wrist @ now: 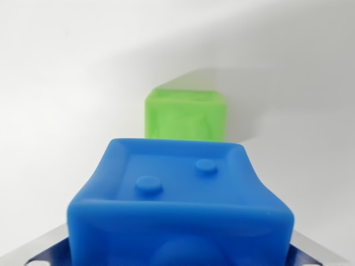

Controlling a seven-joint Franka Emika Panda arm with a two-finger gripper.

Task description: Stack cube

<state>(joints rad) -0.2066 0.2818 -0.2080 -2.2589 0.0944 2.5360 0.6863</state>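
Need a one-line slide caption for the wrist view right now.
Wrist view: blue cube fills the foreground close to the camera, green cube beyond it on the white surface.

In the lower half of the frame you see the blue cube (180, 205), a strong and even blue, with two small round studs of the same blue on its recessed top face. Behind it, in the centre of the frame, you see the green cube (186, 114), a bright lime green with paler, cloudy marbling on its front. The desk (61, 77) is plain white, with a soft grey shadow in the upper right. In the lower corners you see pale grey metal with dark blue edges.
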